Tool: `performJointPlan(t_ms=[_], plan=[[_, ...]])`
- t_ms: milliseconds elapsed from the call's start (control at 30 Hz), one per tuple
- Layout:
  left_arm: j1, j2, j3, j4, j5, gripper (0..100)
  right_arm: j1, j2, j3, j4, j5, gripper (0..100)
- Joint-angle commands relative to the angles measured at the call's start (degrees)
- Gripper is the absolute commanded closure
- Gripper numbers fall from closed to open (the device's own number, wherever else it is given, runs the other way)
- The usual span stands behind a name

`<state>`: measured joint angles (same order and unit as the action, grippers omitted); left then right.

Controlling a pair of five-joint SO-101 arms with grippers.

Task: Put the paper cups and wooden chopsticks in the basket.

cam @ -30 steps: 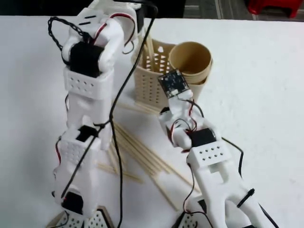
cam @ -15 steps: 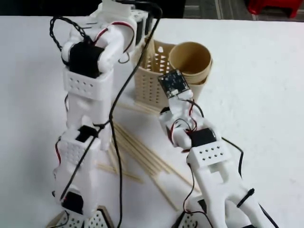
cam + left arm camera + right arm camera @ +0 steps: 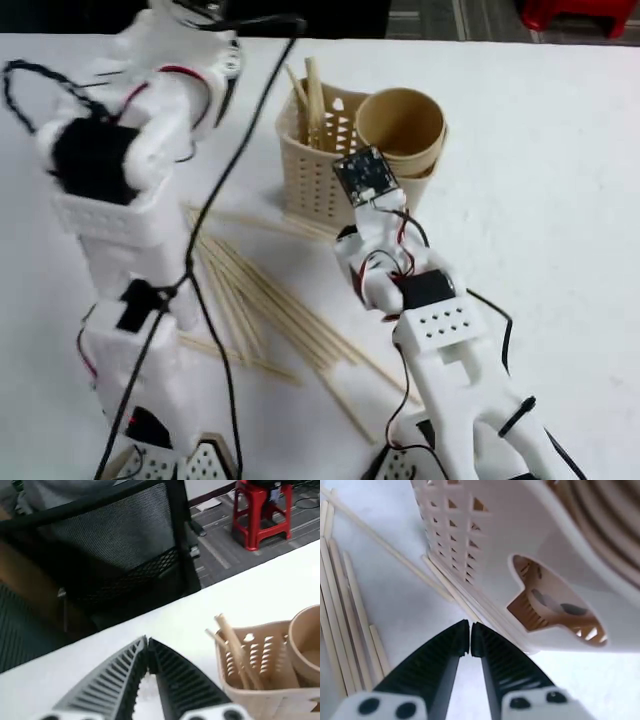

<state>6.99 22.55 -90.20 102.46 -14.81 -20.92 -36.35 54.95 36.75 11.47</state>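
Note:
A cream basket stands at the table's middle, with stacked paper cups in its right part and a few wooden chopsticks upright in its left part. Many more chopsticks lie fanned on the table in front of it. My left gripper is shut and empty, raised to the left of the basket, whose chopsticks and cup show beyond it. My right gripper is shut and empty, low by the basket's base, next to loose chopsticks.
The left arm stands tall over the left side of the table. The right arm stretches from the front edge toward the basket. A black cable hangs across the chopstick pile. The white table lies bare to the right.
The left arm has swung left and away from the basket, uncovering more of the chopsticks on the table. The right arm has kept still.

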Motion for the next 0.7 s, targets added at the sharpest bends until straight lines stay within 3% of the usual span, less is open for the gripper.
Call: performJointPlan(t_ms=[0,200,333,667], plan=[[-3.1,-13.2,18.8,0.2,-1.0,98,0.1,-1.8,-0.3,-0.9,0.8,98.1],[-5.9,-30.6,48.8,-1.5,-1.2,98,-3.7,-1.8,0.8,-0.7,4.0,96.0],[-11.3,-40.1,65.1,-5.6,-1.2,98,-6.9,-1.8,1.2,-0.4,4.4,95.7],[-24.5,-57.3,111.6,-26.1,-1.2,97,-22.0,2.3,0.1,8.8,8.8,87.3]])
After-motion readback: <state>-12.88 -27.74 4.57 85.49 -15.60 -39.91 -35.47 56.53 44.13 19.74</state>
